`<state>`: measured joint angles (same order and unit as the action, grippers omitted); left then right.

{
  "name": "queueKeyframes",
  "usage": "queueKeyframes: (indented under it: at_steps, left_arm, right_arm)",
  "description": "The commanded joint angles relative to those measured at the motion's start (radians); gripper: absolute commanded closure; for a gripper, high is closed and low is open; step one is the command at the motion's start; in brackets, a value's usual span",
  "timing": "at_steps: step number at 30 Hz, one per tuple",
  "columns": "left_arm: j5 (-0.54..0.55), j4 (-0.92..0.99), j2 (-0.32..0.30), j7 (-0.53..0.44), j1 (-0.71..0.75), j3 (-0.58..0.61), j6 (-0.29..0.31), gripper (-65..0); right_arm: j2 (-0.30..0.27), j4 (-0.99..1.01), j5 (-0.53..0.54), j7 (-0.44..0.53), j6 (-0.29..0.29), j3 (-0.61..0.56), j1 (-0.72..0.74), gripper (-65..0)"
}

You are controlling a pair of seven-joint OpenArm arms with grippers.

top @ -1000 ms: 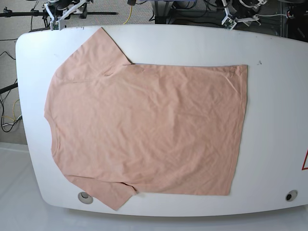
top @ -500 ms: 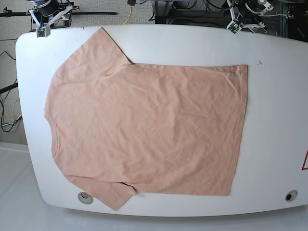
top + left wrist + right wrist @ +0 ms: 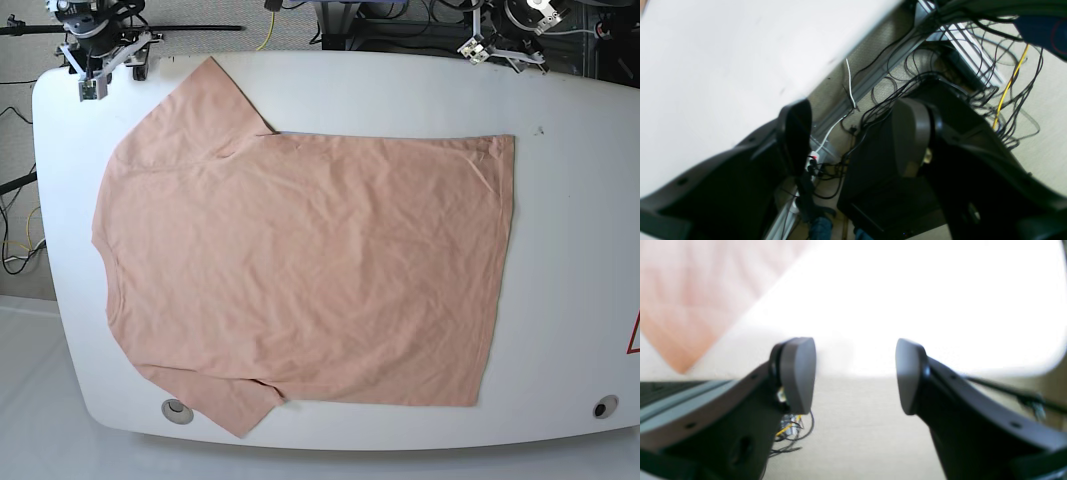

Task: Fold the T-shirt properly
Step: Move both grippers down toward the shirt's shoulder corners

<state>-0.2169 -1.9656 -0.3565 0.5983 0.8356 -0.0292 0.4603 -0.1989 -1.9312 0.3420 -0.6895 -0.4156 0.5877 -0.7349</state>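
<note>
The salmon-pink T-shirt (image 3: 300,265) lies spread flat on the white table (image 3: 580,200), collar to the left and hem to the right, slightly wrinkled. My right gripper (image 3: 92,72) hovers at the table's back left corner, just beyond the upper sleeve, and stands open and empty (image 3: 853,373). The sleeve tip (image 3: 680,306) shows blurred to its upper left. My left gripper (image 3: 478,50) hangs over the table's back edge at the right, also open and empty (image 3: 851,133), clear of the shirt.
Tangled cables (image 3: 940,73) and a metal frame lie on the floor behind the table's back edge. Two round grommets (image 3: 177,409) (image 3: 604,406) sit near the front edge. A red triangle mark (image 3: 634,335) is at the right edge.
My right gripper has moved left and a little toward the table corner. My left gripper has shifted slightly along the back edge. The T-shirt has not moved.
</note>
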Motion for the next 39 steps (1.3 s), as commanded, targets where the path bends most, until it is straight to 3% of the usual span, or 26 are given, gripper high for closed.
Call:
queueKeyframes:
  at_steps: [1, 14, 24, 34, 39]
  left_arm:
    - [-0.01, -0.024, -0.003, -0.076, -0.02, -0.001, -0.047, -37.8]
    - [0.02, -0.006, -0.001, -0.048, -0.015, -0.019, -0.041, -38.8]
    - [0.226, -0.039, -0.004, -0.104, 0.014, -0.204, -0.017, -38.3]
    - [0.225, -0.048, -0.002, -0.127, -0.002, -0.256, -0.026, -38.8]
    - [0.242, -0.046, -0.003, -0.084, 0.0, -0.251, -0.021, -38.1]
  right_arm:
    - [-0.02, -0.007, 0.018, 0.014, -0.011, 0.008, 0.002, -36.2]
    - [-0.023, -0.026, 0.019, -0.009, 0.013, 0.026, -0.021, -36.2]
    - [-0.022, -0.041, 0.107, -0.044, 0.018, 0.052, -0.003, -35.9]
    - [-0.018, -0.045, 0.172, -0.063, -0.008, 0.081, 0.022, -35.7]
    - [-0.018, -0.029, 0.36, -0.09, -0.039, 0.123, 0.033, -36.0]
